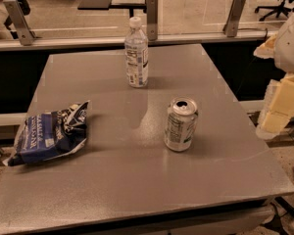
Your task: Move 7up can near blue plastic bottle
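Note:
The 7up can [181,124] stands upright on the grey table [112,180], right of the middle, with its pull-tab top open. The blue plastic bottle [136,52] stands upright near the table's far edge, with a white cap and a white-and-blue label. The can is well in front of the bottle and a little to its right, with bare table between them. My gripper is partly in view. Only a white and pale yellow part of it shows at the right edge, beyond the table's right side.
A blue crinkly snack bag [51,133] lies at the table's left edge. A metal rail with upright brackets [152,18] runs behind the table. Office chairs and tables stand on the floor beyond.

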### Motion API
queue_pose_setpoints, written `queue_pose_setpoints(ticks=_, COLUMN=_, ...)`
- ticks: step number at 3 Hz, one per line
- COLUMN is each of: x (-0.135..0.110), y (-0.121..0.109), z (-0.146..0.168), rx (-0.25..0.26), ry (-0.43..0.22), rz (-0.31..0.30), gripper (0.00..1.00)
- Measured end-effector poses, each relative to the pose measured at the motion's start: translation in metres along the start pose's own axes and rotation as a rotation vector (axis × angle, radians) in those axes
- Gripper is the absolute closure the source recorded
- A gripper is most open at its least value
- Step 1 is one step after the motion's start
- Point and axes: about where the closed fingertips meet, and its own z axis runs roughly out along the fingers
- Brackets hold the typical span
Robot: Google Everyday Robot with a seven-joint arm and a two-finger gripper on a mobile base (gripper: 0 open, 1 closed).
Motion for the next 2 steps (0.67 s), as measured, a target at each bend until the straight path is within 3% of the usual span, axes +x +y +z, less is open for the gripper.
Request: queue_pose_setpoints(ticks=2, x=-0.0055, y=0.0009, z=-0.0005, rx=-0.006, ry=-0.021, rz=-0.01, gripper=0.0)
